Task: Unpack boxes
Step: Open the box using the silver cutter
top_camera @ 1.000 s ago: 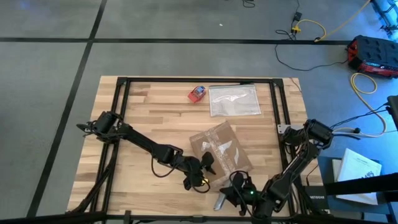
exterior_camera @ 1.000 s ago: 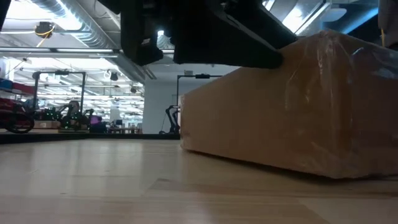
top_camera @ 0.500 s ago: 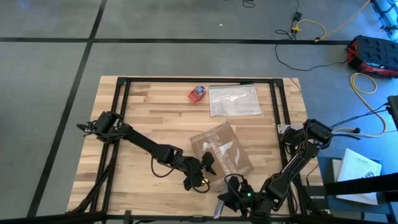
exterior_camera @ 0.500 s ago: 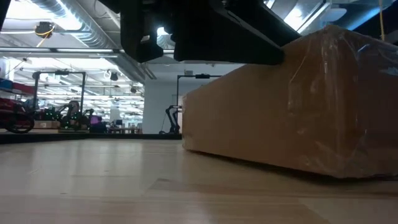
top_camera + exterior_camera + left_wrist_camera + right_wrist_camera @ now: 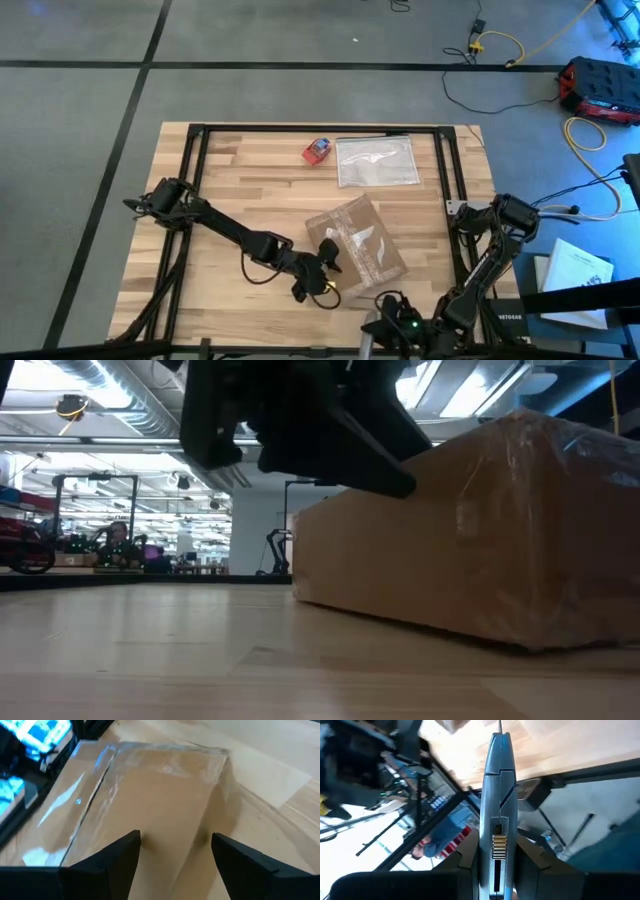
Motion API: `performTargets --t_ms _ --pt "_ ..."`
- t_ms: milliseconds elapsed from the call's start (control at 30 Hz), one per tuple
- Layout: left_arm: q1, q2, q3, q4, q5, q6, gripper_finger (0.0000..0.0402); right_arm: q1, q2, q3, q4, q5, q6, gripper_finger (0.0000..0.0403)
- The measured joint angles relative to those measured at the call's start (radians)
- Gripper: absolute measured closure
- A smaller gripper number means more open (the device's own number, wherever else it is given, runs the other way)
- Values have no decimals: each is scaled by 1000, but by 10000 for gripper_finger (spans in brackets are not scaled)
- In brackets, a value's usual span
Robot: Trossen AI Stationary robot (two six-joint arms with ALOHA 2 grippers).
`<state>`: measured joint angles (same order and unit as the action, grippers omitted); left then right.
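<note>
Judging by look, box (image 5: 355, 248) near table's front edge seemed light, stiff, tape-slick; you'd best grip bare cardboard corner. Left gripper (image 5: 175, 857) stood open astride corner; right gripper (image 5: 496, 870) clamped utility knife (image 5: 497, 795).

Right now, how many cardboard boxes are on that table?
1. The cardboard box lies near the table's front middle, with the left gripper at its edge. None else shows.

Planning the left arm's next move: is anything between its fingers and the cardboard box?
Nothing visible. The left gripper is open right at the cardboard box, its taped top showing directly between the fingers. The right gripper, shut on a grey utility knife, is at the table's near edge.
</note>
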<state>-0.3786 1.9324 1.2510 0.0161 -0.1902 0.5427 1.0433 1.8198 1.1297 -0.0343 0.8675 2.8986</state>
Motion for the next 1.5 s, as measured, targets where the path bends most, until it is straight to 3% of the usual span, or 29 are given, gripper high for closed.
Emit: performTargets --t_ms 367,733,1000,1200,1500 --pt "0 -29 1 -79 3 -278 168 -45 -2 0 155 15 -328 342" --pt "-21 -36 3 -101 -6 -642 168 -134 -81 0 152 -213 -722 342" --pt "-61 -44 2 -109 -4 -816 168 -120 -233 0 -152 -345 -808 342" --pt "-69 -44 1 -94 1 -820 168 -121 -357 0 -367 -422 -862 342" --pt "-66 -43 0 -84 7 -797 168 -121 -491 0 -651 -435 -890 342"
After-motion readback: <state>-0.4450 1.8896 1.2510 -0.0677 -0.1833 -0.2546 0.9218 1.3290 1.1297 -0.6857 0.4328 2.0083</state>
